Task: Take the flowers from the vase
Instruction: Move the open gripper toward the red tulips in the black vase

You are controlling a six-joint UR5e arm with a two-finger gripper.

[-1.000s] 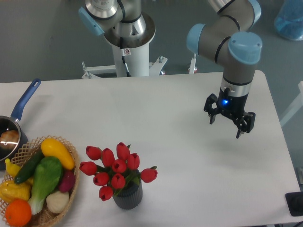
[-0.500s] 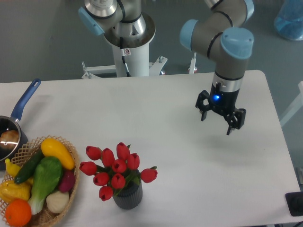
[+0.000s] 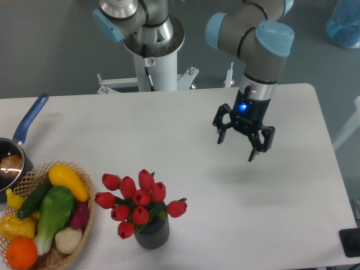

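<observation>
The flowers (image 3: 138, 201), a bunch of red tulip buds with green leaves, stand in the vase (image 3: 152, 234), a small dark grey ribbed cylinder near the table's front edge. My gripper (image 3: 236, 147) hangs above the table well up and to the right of the flowers, open, with nothing between its fingers. A blue light glows on its wrist.
A wicker basket (image 3: 84, 228) of colourful fruit and vegetables sits at the front left, close beside the flowers. A blue-handled saucepan (image 3: 22, 132) lies at the left edge. The robot's white base (image 3: 154, 56) stands behind the table.
The gripper has moved left and slightly up in the picture, closer to the flowers. It stays open. The flowers and vase have not moved.
</observation>
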